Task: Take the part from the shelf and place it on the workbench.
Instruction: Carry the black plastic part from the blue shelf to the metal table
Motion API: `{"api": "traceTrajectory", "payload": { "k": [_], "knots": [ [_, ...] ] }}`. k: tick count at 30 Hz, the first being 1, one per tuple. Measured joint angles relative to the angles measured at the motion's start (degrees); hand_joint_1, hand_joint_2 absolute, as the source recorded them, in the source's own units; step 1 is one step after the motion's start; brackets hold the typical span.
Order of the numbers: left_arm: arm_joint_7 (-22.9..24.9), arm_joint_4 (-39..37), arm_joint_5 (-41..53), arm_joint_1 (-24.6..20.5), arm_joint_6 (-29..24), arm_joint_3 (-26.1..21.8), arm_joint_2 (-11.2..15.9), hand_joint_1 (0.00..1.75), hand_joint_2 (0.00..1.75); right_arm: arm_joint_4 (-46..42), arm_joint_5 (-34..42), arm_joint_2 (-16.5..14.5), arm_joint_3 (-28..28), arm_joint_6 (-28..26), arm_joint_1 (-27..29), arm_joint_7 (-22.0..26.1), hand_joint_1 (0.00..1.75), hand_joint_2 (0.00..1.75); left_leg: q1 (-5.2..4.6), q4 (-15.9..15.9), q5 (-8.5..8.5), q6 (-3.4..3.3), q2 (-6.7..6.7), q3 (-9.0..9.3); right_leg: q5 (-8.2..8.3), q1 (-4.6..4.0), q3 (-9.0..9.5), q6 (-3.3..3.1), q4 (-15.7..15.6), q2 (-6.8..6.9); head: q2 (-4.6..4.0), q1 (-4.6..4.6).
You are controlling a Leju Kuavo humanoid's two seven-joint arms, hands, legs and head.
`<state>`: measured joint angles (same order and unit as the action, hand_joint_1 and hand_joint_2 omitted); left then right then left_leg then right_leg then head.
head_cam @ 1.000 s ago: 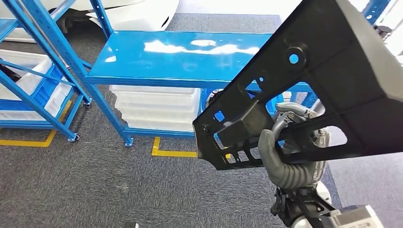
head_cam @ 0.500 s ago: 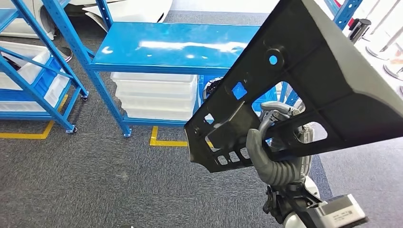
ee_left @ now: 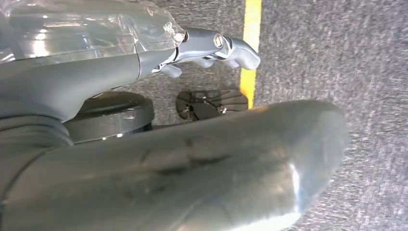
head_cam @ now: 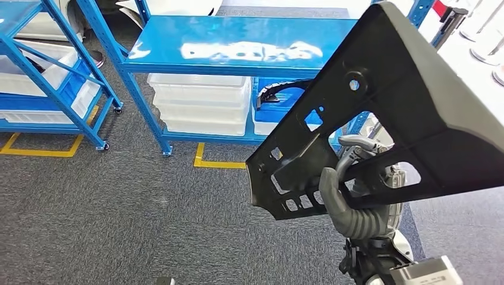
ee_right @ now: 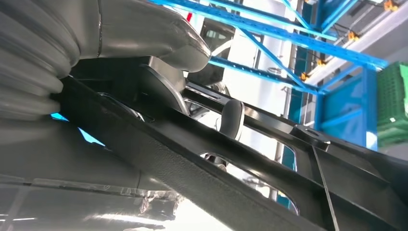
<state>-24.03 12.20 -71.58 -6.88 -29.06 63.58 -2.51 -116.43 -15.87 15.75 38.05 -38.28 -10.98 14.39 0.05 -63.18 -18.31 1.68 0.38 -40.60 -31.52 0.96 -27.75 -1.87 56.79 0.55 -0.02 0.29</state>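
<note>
A: What's around there?
B: Grey carpet [head_cam: 119,219] all over. Yellow floor tape [head_cam: 217,163] marks corners at the foot of the blue racks. Same tape line in the left wrist view, running across the carpet.
A: Anything stored?
B: Stack of white bins [head_cam: 199,104] on the low level of the middle rack, under its top surface. A black curved piece [head_cam: 279,92] lies just beside them to the right, over something blue. More white bins [head_cam: 35,77] in the left rack [head_cam: 41,71], which stands on small castors [head_cam: 106,146].
A: Far side?
B: Blue beams [ee_right: 269,33] and a green crate [ee_right: 392,106] in the right wrist view. Top-right corner of the head view is bright, but shows some silver posts.
</note>
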Motion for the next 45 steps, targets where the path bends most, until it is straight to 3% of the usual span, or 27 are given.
{"api": "traceTrajectory", "payload": {
  "k": [2,3,5,7,9,10,12,14,15,17,18,19,20,21,23,25,28,30,33,34,35,36,38,40,41,43,45],
  "knots": [
    [0.0,0.0,-0.2,0.0,0.0,0.0,0.0,0.0,0.0,0.0,-0.5,0.0,0.0,0.1,0.0,0.0,1.75,1.75,0.27,-7.3,-5.18,0.48,-0.04,-2.08,0.92,-0.07,-1.11,-0.46,0.1,0.34,0.0,-0.75],
    [0.0,0.0,-0.3,0.0,0.0,0.0,0.0,0.0,0.0,0.1,-0.7,0.0,0.0,0.1,0.1,0.0,1.75,1.75,0.37,-10.7,-6.34,0.67,-0.04,-2.82,1.32,-0.1,-1.69,-0.47,0.2,0.55,0.0,-1.08],
    [0.0,0.0,-0.2,0.1,0.1,0.0,0.0,0.0,0.0,0.2,-1.4,0.0,0.0,0.2,0.1,-0.2,1.75,1.75,0.58,-12.6,-5.01,0.87,0.02,-1.98,1.95,-0.11,-2.73,-0.31,0.5,1.16,0.0,-1.65],
    [0.0,0.0,0.0,0.1,0.4,0.0,0.0,0.0,0.0,0.3,-2.4,0.0,0.0,0.1,0.2,-0.7,1.75,1.75,0.69,-6.4,-2.45,0.74,0.91,2.96,2.3,-0.11,-3.37,-0.04,0.8,1.95,0.0,-2.29],
    [0.0,0.0,0.4,-0.1,0.7,0.0,0.0,0.0,0.0,0.3,-3.5,0.0,0.0,0.0,0.3,-1.3,1.75,1.75,0.34,1.3,-2.2,0.2,2.6,7.79,2.5,-0.33,-3.65,0.41,1.1,2.9,0.0,-2.82],
    [0.0,0.0,0.5,-0.1,0.8,0.0,0.0,0.0,0.0,0.3,-3.8,0.0,0.0,0.0,0.4,-1.6,1.75,1.75,0.12,3.3,-2.59,-0.14,3.11,8.74,2.62,-0.45,-3.75,0.67,1.2,3.4,0.0,-2.86],
    [0.0,0.0,0.7,-0.1,0.9,0.0,0.0,0.0,0.0,0.3,-4.3,0.0,0.0,-0.1,0.5,-1.9,1.75,1.75,-0.02,4.5,-2.66,-1.01,2.51,8.58,2.81,-0.55,-3.93,1.33,1.3,4.34,0.0,-2.6],
    [0.0,0.0,0.7,0.1,0.9,0.0,0.0,0.0,0.0,0.3,-4.6,0.0,0.0,-0.1,0.5,-2.1,1.75,1.75,0.18,5.0,-2.03,-2.01,1.57,8.23,1.54,-0.33,-4.58,1.92,2.6,3.16,0.0,-2.23],
    [0.0,0.0,0.7,0.1,0.9,0.0,0.0,0.0,0.0,0.3,-4.6,0.0,0.0,-0.1,0.6,-2.1,1.75,1.75,0.3,5.3,-1.69,-2.45,1.13,8.07,-0.01,-0.22,-5.55,2.14,4.8,2.0,0.0,-1.93],
    [0.0,0.0,0.7,0.0,0.9,0.0,0.0,0.0,0.0,0.3,-4.7,0.0,0.0,-0.1,0.9,-2.2,1.75,1.75,0.23,5.3,-1.27,-2.91,0.15,7.53,-3.91,-0.09,-8.82,2.35,12.2,0.14,0.0,-1.13],
    [0.0,-0.1,0.7,0.0,1.0,0.0,0.0,0.0,0.0,0.3,-4.6,0.0,0.0,-0.1,1.0,-2.2,1.75,1.75,0.16,5.2,-1.13,-2.98,-0.43,7.29,-5.17,-0.09,-10.38,2.41,15.7,-0.13,0.0,-0.75],
    [0.0,-0.1,0.7,0.1,1.0,0.0,0.0,0.0,0.0,0.3,-4.6,0.0,0.0,-0.1,1.2,-2.2,1.75,1.75,0.1,5.1,-1.02,-2.99,-1.06,7.08,-5.35,-0.09,-11.18,2.43,17.6,-0.23,0.0,-0.46],
    [0.0,-0.1,0.7,0.1,1.0,0.0,0.0,0.0,0.0,0.3,-4.6,0.0,0.0,-0.1,1.3,-2.2,1.75,1.75,0.08,4.9,-0.96,-2.97,-1.73,6.93,-4.32,-0.08,-10.86,2.39,17.1,-0.32,0.0,-0.21],
    [0.0,-0.1,0.7,0.1,1.0,0.0,0.0,0.0,0.0,0.3,-4.6,0.0,0.0,-0.1,1.3,-2.2,1.75,1.75,0.07,4.7,-0.94,-2.93,-2.41,6.86,-2.37,-0.05,-9.45,2.29,14.3,-0.55,0.0,0.02],
    [0.0,-0.1,0.7,0.0,1.0,0.0,0.0,0.0,0.0,0.3,-4.6,0.0,0.0,-0.1,1.3,-2.2,1.75,1.75,0.03,4.3,-0.92,-2.68,-3.62,6.58,1.18,0.1,-5.8,2.03,6.4,-2.34,0.0,0.43],
    [0.0,-0.1,0.7,-0.1,1.0,0.0,0.0,0.0,0.0,0.3,-4.6,0.0,0.0,-0.1,1.4,-2.2,1.75,1.75,0.05,3.9,-0.62,-2.05,-4.7,5.86,2.08,0.13,-4.25,1.81,2.4,-3.9,0.0,0.62],
    [0.0,-0.1,0.7,0.1,1.0,0.0,0.0,0.0,0.0,0.3,-4.6,0.0,0.0,-0.1,1.4,-2.2,1.75,1.75,0.11,3.9,-0.18,-0.96,-5.82,5.16,2.29,0.21,-4.3,1.16,1.7,-2.84,0.0,0.54],
    [0.0,-0.2,0.7,0.1,1.0,0.1,0.0,0.0,0.0,0.2,-4.7,0.0,0.0,-0.1,1.4,-2.2,1.75,1.75,-0.04,1.1,-2.11,-0.37,-4.3,4.01,2.7,0.46,-4.19,0.43,1.1,-1.52,0.0,-0.1],
    [0.0,-0.2,0.7,0.1,1.0,0.1,0.1,0.0,0.0,0.2,-4.7,0.0,0.0,-0.1,1.5,-2.2,1.75,1.75,0.36,-9.7,-7.72,0.42,-1.31,-0.5,2.78,0.25,-4.24,0.0,1.0,0.6,0.0,-1.24],
    [0.0,-0.2,0.7,0.1,1.0,0.1,0.1,0.0,0.0,0.2,-4.7,0.0,0.1,-0.1,1.5,-2.2,1.75,1.75,0.51,-12.0,-8.43,0.57,-1.01,-1.39,2.77,0.19,-4.24,-0.01,1.0,1.3,0.0,-1.44],
    [0.0,-0.2,0.7,0.1,1.0,0.1,0.1,0.0,0.0,0.2,-4.7,0.0,0.1,-0.1,1.5,-2.2,1.75,1.75,0.61,-12.2,-8.04,0.64,-0.83,-1.22,2.76,0.16,-4.23,-0.01,1.0,1.96,0.0,-1.66],
    [0.0,-0.2,0.7,0.2,1.0,0.1,0.1,0.0,0.0,0.2,-4.7,0.0,0.1,-0.1,1.5,-2.2,1.75,1.75,0.67,-9.9,-6.64,0.61,-0.56,0.11,2.73,0.15,-4.18,0.03,1.0,2.59,0.0,-1.94],
    [0.1,-0.2,0.7,0.1,1.0,0.1,0.1,0.0,0.0,0.2,-4.7,0.0,0.1,-0.1,1.5,-2.2,1.75,1.75,0.46,-1.6,-3.18,0.26,1.4,4.6,2.61,0.03,-4.02,0.23,1.0,3.7,0.0,-2.52],
    [0.1,-0.2,0.8,0.0,1.1,0.1,0.1,0.0,0.0,0.2,-4.8,0.0,0.1,-0.1,1.5,-2.3,1.75,1.75,0.0,3.9,-1.67,-0.31,3.15,7.06,2.48,-0.24,-3.96,0.64,1.1,4.69,0.0,-2.82],
    [0.1,-0.2,0.8,0.1,1.1,0.1,0.1,0.0,0.0,0.2,-4.9,0.0,0.1,-0.1,1.5,-2.4,1.75,1.75,-0.24,4.5,-1.73,-0.58,3.27,7.07,2.46,-0.37,-3.97,0.91,1.1,5.19,0.0,-2.74],
    [0.1,-0.2,0.8,0.2,1.2,0.1,0.1,0.0,0.0,0.2,-5.0,0.0,0.1,-0.1,1.5,-2.5,1.75,1.75,-0.22,4.9,-1.35,-1.3,2.05,6.77,2.28,-0.28,-3.89,1.6,1.2,5.73,0.0,-2.45],
    [0.1,-0.2,0.9,0.2,1.4,0.1,0.0,0.0,0.0,0.2,-5.2,0.1,0.1,-0.1,1.5,-2.7,1.75,1.75,0.0,5.5,-0.79,-2.16,0.89,6.76,0.48,0.0,-4.71,2.14,3.3,3.56,0.0,-2.15]
  ]
}}
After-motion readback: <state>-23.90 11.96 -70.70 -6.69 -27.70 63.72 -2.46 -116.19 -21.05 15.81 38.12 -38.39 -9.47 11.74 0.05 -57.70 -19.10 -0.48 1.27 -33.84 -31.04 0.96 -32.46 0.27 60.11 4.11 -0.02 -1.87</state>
